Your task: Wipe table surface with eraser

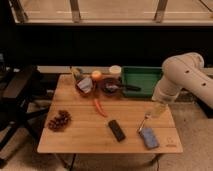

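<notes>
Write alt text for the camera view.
The robot's open tool hovers over the right side of the table surface, near a blue-grey pad; the black eraser lies untouched to the pad's left. A green tray sits behind.

I see the black eraser [117, 130] lying flat (a bit askew) on the light wooden counter [75, 140], front middle, well left of and below my pincer [147, 121].

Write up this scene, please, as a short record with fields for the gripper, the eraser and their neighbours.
gripper: open, holding nothing, at the far end of the blue-grey pad
eraser: flat on the table surface, left of the pad, untouched
orange-red stick: behind the eraser
green tray: back right
</notes>
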